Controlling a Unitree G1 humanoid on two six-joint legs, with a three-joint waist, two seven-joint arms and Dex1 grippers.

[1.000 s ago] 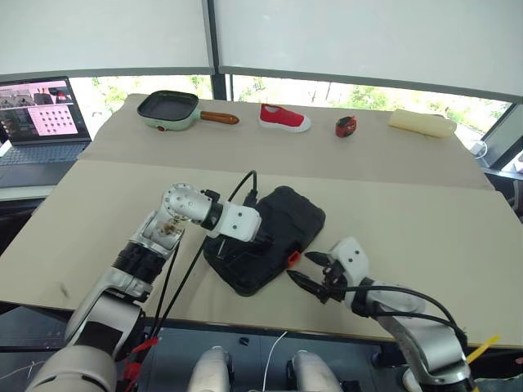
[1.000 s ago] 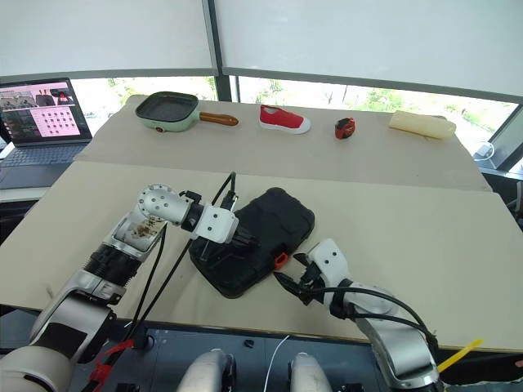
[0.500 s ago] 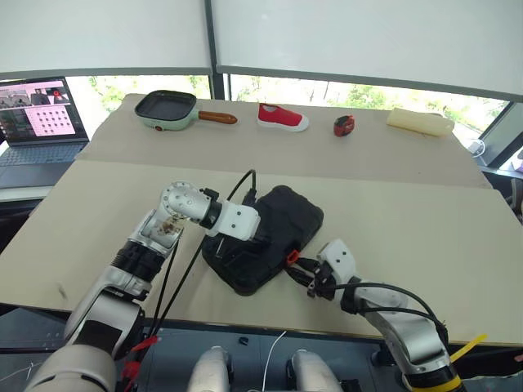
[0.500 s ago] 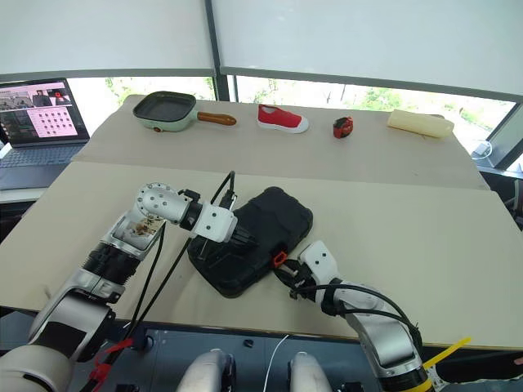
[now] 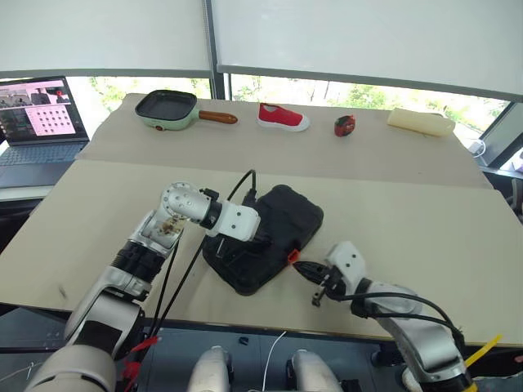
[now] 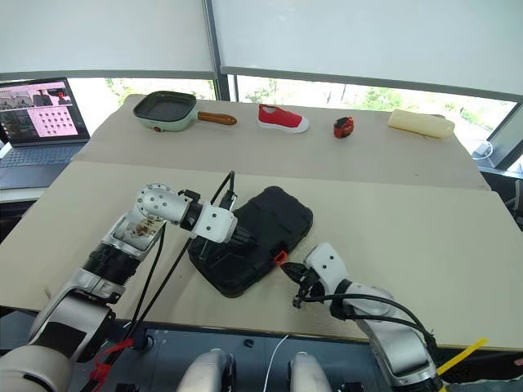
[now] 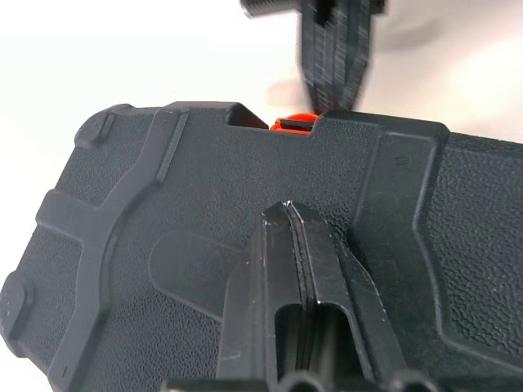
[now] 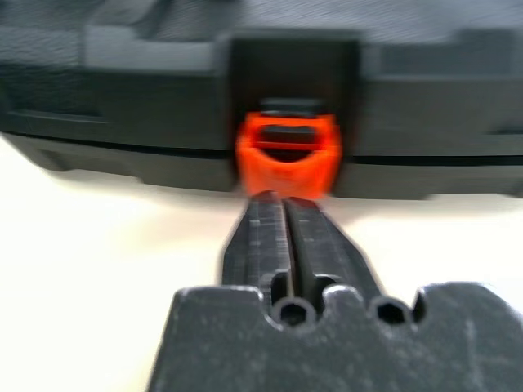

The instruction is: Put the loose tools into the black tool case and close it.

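Two grippers work at the hinged black plastic tool case point(image 5: 265, 237), which lies shut on the near part of the beige table point(image 5: 409, 212), set at a slant in front of the robot. The left gripper point(image 7: 298, 245) has its two black fingers pressed together and rests them flat on the textured lid of the case, pointing toward the front edge where the small orange latch point(image 8: 288, 155) sits in its notch. The right gripper point(image 8: 283, 214) comes at the case from the near right side; its fingers are closed against each other, holding nothing, and their tips sit right at the lower edge of the orange latch, touching it or just short of it. In the left wrist view the right gripper's fingers appear as a dark blurred shape just beyond the latch. Along the far side of the table, well apart from the case, lie a green-rimmed square pan with a brown handle point(image 5: 167, 109), a red slip-on shoe with a white sole point(image 5: 282, 118), a small red-and-black tape measure point(image 5: 345, 125) and a pale yellow oblong block point(image 5: 421, 122). An open laptop with a lit screen point(image 5: 37, 110) stands off the left edge of the table.
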